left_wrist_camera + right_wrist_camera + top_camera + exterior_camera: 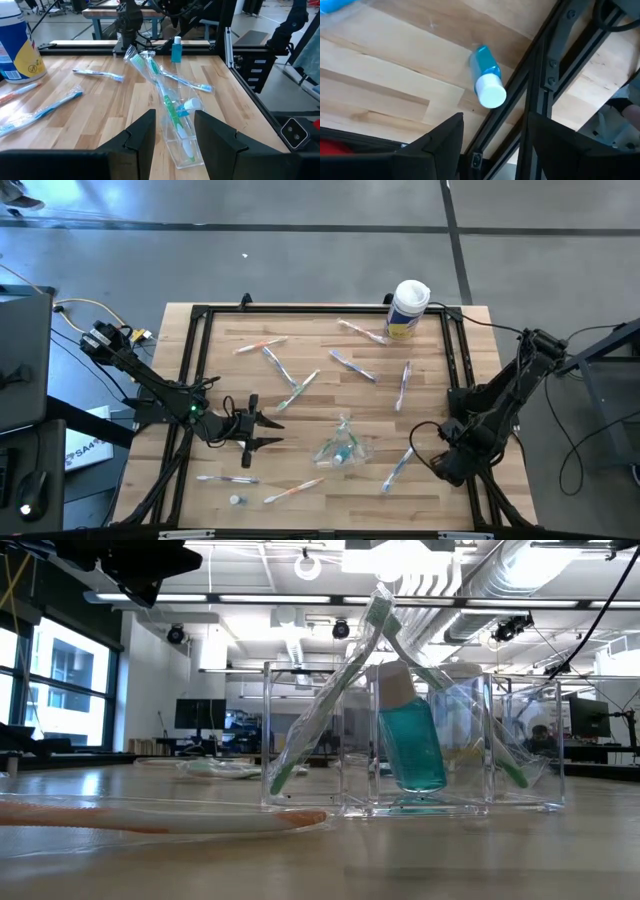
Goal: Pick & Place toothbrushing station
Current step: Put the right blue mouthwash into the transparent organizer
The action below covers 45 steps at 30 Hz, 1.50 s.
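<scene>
canister cut off, small tube indistinct

**Count of things on the table**
One clear holder with two toothbrushes and a small bottle inside; about ten loose wrapped toothbrushes, one of them near the far edge; one white canister; one small blue bottle; two arms.

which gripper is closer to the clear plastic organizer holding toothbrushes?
Left. The left gripper is beside the clear plastic organizer, fingers open toward it. The right gripper sits farther off, at the table's right frame rail.
</scene>
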Tool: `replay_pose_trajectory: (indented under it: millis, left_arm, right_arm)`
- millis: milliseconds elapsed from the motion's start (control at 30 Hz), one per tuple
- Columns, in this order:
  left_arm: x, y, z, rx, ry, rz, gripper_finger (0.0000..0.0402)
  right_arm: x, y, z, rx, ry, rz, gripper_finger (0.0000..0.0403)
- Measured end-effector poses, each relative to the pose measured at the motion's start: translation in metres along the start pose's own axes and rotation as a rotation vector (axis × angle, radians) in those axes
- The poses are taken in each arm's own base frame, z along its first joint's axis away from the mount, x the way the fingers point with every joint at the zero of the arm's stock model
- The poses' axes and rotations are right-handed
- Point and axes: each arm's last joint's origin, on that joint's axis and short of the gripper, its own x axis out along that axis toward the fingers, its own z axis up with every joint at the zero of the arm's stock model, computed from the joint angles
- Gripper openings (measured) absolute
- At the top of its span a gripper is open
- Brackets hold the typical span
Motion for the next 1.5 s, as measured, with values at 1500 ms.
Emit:
replay_pose_trajectory:
  millis: [1500]
  left_arm:
    - [0.0,0.0,-0.001,-0.008,0.011,0.003,0.0136]
  right_arm:
    - [0.056,-0.003,0.014,0.008,0.097,-0.022,0.0091]
